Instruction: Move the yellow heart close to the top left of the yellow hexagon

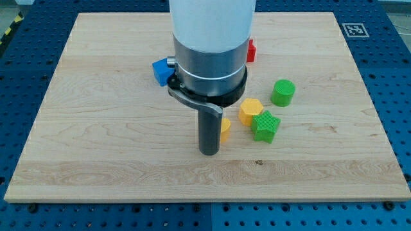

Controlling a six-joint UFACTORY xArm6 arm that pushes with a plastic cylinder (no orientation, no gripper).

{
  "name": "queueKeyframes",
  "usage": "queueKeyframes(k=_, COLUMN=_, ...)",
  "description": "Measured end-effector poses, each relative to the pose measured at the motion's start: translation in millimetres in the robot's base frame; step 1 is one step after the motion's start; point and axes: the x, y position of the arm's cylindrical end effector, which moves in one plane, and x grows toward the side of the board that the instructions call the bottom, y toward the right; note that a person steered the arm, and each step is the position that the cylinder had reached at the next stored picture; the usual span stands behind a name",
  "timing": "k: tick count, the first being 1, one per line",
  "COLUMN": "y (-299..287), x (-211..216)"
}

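My tip [209, 153] rests on bench [96, 128], touching yellow heart [225, 129] at its right; yellow hexagon [250, 111] beyond, green star [265, 126] alongside. No claw fitted, so no claw state to tell.

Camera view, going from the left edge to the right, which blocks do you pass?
Blue block → yellow heart → yellow hexagon → green star-shaped block → green cylinder. Red block omitted: overlaps the hexagon's position.

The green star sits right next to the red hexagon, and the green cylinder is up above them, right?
Not quite: the hexagon beside the green star is yellow, not red. The camera view shows it. The green cylinder does sit above them.
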Motion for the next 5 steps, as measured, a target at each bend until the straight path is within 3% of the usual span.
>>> queueKeyframes(k=1, y=5.0, x=-6.1)
queueKeyframes(k=3, y=5.8, x=-60.4)
queueKeyframes(k=5, y=1.7, x=-71.3)
